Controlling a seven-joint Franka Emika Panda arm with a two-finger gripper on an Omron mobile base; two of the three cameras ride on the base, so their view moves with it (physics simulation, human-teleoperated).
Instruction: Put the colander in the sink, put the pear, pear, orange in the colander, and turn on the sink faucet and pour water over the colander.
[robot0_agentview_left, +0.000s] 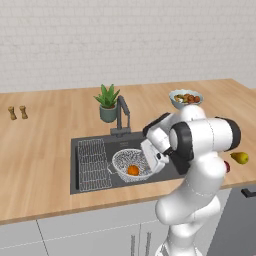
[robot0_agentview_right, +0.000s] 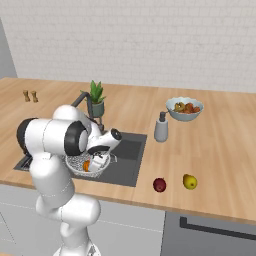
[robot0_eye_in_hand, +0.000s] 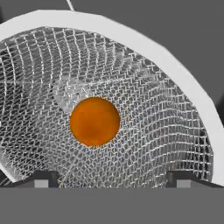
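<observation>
While orange (robot0_eye_in_hand: 94, 121) lies in colander (robot0_eye_in_hand: 175, 87) up close, right base view adds red pear (robot0_agentview_right: 159, 185), yellow pear (robot0_agentview_right: 189, 181)

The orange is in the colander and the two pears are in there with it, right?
Not quite. The orange is in the colander, but it is alone there, as the hand view shows. The red pear and the yellow pear lie on the counter in the right base view.
</observation>
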